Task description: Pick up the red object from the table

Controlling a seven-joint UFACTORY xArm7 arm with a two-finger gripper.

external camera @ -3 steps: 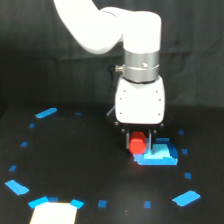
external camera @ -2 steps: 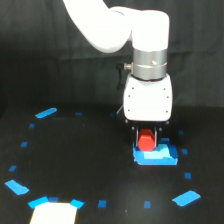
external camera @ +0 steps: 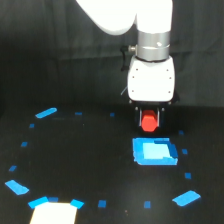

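The red block (external camera: 148, 122) hangs clamped between the fingers (external camera: 148, 119), lifted clear of the black bench (external camera: 90, 165) just above and behind the blue square patch (external camera: 154, 152); small, stubby and rigid, it looks light, best pinched across its sides.

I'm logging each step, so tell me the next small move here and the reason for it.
Probably a short further lift straight up, holding the grip. The red object sits between the fingers of the gripper, clear above the blue square patch on the table, so it looks already picked; a bit more height would only confirm a secure hold.
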